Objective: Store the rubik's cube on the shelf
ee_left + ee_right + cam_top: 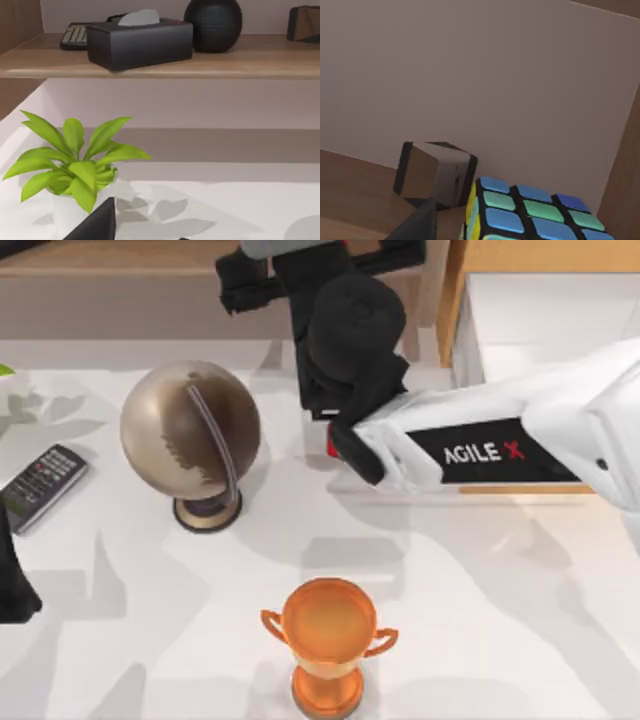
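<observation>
Right gripper (300,280) is reaching over the shelf (120,260), and honestly I can't tell whether its fingers are clamped on the rubik's cube (530,212) or apart. In the right wrist view the cube sits right at the fingertip, over the shelf board, just beside a dark cube-shaped object (435,172) near the back wall. I'd set it down flat, without nudging that neighbour, and pull straight back. The left arm is parked beside the potted plant (75,165). The globe (190,430) and trophy (328,640) are well apart from the shelf.
</observation>
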